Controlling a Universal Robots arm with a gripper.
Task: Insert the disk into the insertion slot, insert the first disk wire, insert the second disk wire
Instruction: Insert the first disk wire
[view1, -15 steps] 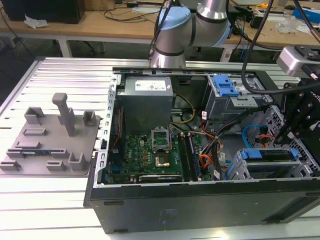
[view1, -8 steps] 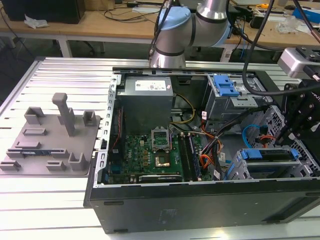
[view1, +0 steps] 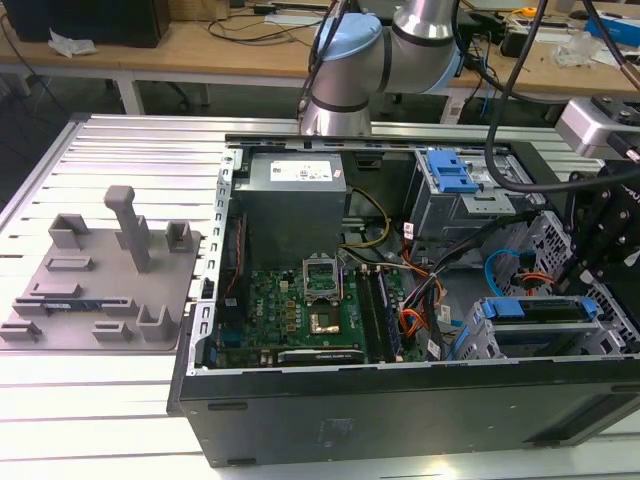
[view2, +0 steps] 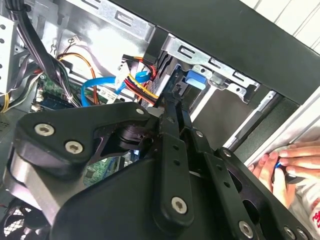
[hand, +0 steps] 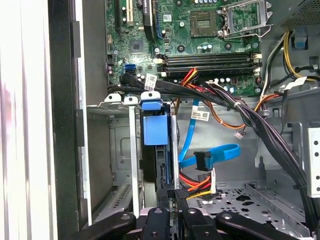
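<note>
Disk: the disk (hand: 152, 127) sits on edge inside the insertion slot (hand: 117, 150), at the near corner of the open computer case (view1: 400, 420) on the exterior view's right.
Look of it: a bright blue carrier tab stands proud at the end facing the motherboard (hand: 200, 30); behind the tab only a thin dark edge of the drive shows.
Long axis: it runs from the blue tab straight back toward the claw, so the claw meets the drive end-on, at the end opposite the tab.
Claw: the gripper (hand: 170, 200) has its fingers drawn together on the small black plug of the first disk wire (hand: 197, 187), right at that end of the drive.
Seating: I cannot tell whether the plug is fully home.
Second disk wire: the second disk wire (hand: 220, 152) loops loose just beside the drive, and its dark plug hangs free, apart from the claw.
Further out: the bigger cage with a blue latch (view1: 450, 175) lies on the far side.
Bystander: a person's hand (view2: 295, 160) rests outside the case wall.
</note>
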